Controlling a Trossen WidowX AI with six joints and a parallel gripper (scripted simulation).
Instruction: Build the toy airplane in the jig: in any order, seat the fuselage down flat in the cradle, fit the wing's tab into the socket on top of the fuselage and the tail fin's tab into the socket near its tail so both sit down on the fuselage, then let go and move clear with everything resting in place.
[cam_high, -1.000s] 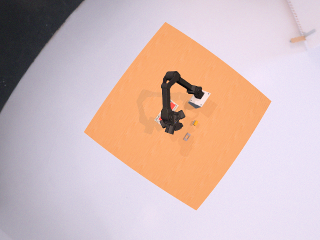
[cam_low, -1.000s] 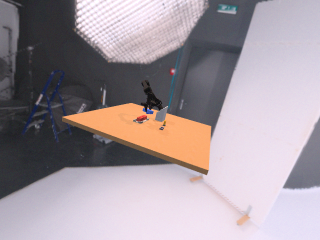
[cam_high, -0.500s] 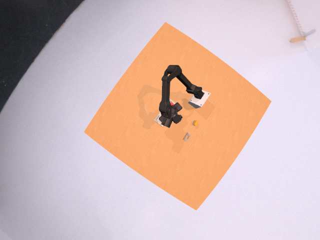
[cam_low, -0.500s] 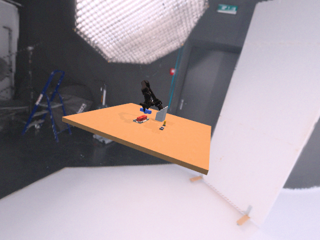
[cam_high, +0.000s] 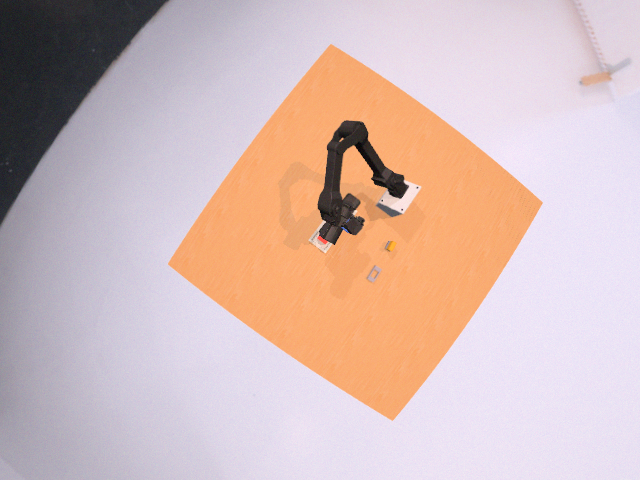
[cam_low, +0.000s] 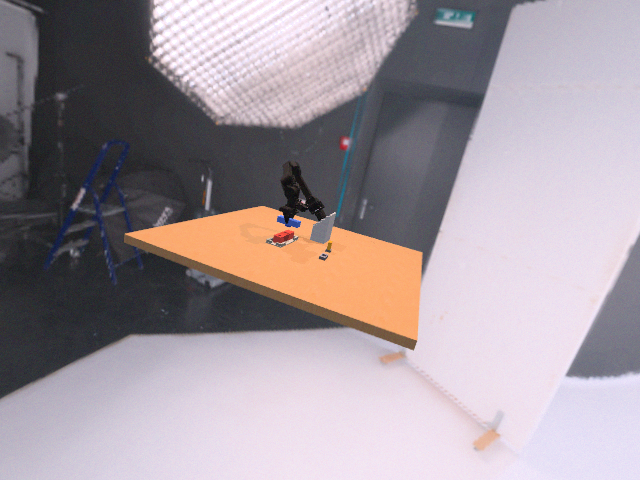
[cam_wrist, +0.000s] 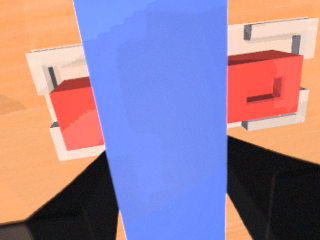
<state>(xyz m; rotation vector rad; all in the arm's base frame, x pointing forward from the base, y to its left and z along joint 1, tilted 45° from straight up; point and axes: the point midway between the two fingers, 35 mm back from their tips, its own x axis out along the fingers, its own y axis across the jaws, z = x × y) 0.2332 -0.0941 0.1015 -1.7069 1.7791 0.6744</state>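
Note:
My gripper (cam_low: 287, 221) (cam_wrist: 166, 145) is shut on the blue wing (cam_high: 345, 227) (cam_low: 296, 223) (cam_wrist: 165, 75) and holds it in the air above the fuselage, lying crosswise over it in the wrist view. The red fuselage (cam_high: 323, 239) (cam_low: 283, 236) (cam_wrist: 77, 120) sits in the white cradle (cam_high: 325, 250) (cam_wrist: 280, 31). A socket shows near one end of the fuselage; the wing hides its middle in the wrist view. The wing's tab is not visible. The yellow tail fin (cam_high: 391, 245) (cam_low: 329, 245) stands apart from the cradle, at a small grey holder.
A small grey rectangular frame (cam_high: 370, 279) lies on the wooden table (cam_high: 413, 330) (cam_low: 351, 289) near the tail fin. The arm's base stands on a white-topped block (cam_high: 413, 191) (cam_low: 322, 230) beyond the tail fin.

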